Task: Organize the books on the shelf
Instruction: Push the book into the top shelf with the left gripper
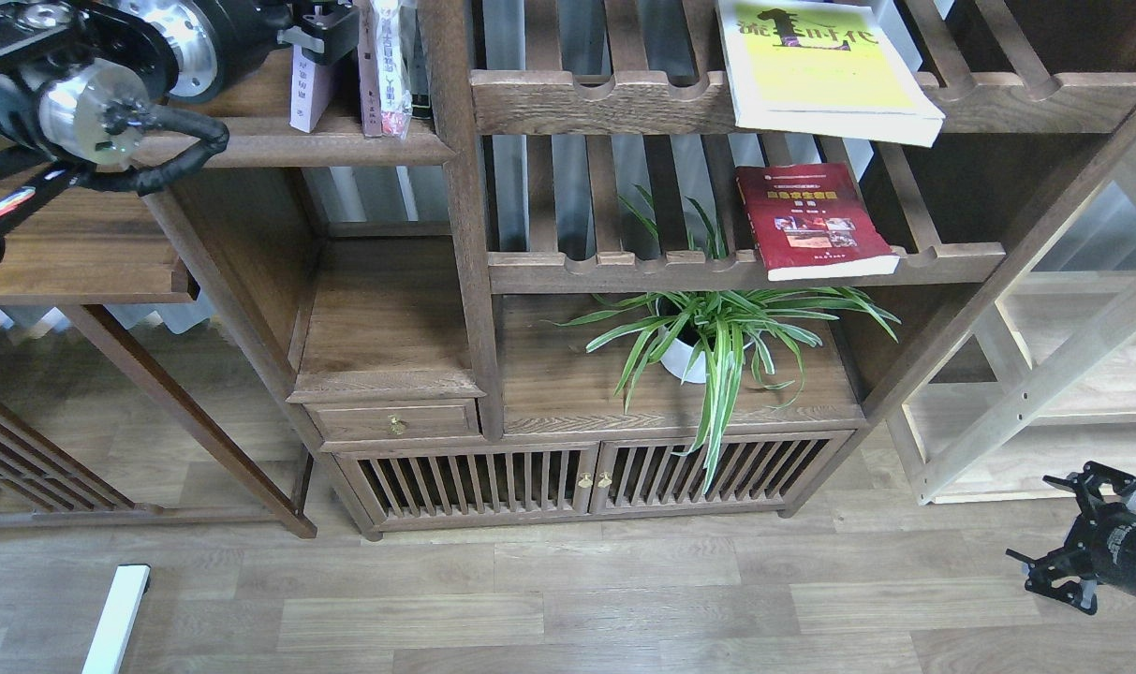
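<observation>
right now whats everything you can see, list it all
large yellow-green paperback with white border: 1, lying on the top slatted rack, right, corner overhanging the front rail
smaller red paperback with photos: 1, lying on the lower slatted rack, right
upright books: a few, pale lavender and brownish, on the solid dark-brown wooden board, upper left
spider plant in white pot: 1, green-striped, on the cabinet top
dark-brown wooden cabinet: 1, slatted doors, brass knobs, small drawer
pale light-wood rack: 1, far right
white bar: 1, on the floor, lower left
left tool: black, by the upright books, state unclear
right tool: black, low right over the floor, open
</observation>
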Action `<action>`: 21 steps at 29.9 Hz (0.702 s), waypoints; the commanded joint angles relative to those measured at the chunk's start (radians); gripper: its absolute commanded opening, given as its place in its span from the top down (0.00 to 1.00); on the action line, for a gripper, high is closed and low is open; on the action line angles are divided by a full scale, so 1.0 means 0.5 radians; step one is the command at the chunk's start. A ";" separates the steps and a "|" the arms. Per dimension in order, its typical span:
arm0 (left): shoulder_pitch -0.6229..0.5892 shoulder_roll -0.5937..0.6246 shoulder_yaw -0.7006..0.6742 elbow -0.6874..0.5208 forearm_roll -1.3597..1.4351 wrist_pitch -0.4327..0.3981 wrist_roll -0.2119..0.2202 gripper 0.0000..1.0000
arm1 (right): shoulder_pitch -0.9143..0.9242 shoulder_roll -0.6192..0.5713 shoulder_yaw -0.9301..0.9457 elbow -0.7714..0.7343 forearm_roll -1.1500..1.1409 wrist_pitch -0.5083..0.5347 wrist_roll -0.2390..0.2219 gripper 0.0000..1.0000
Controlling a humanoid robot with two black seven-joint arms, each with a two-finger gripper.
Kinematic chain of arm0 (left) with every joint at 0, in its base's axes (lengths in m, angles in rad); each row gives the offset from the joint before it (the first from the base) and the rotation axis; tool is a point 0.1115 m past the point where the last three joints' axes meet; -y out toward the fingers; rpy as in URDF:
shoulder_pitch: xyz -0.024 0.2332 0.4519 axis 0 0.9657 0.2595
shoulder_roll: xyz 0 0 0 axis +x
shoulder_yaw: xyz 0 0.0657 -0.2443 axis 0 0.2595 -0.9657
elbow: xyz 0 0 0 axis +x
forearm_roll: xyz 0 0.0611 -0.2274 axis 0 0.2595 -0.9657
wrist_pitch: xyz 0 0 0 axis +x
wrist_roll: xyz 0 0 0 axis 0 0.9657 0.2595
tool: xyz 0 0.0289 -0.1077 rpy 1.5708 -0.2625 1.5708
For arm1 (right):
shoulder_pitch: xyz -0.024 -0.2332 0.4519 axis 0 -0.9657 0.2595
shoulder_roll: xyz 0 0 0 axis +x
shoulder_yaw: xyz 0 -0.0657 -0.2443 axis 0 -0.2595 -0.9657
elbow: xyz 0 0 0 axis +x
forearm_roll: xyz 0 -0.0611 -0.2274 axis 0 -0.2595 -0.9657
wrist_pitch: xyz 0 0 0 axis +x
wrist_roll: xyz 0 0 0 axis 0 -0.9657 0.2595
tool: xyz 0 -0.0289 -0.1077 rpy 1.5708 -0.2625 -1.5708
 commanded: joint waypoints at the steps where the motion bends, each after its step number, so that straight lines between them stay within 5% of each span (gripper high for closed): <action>1: -0.001 0.058 0.000 -0.043 0.000 -0.059 0.012 0.22 | -0.006 0.000 0.000 0.000 0.000 0.000 0.000 0.00; 21: 0.027 0.408 0.018 -0.282 -0.025 -0.369 0.034 0.18 | -0.024 0.000 0.000 0.000 0.000 -0.009 0.000 0.00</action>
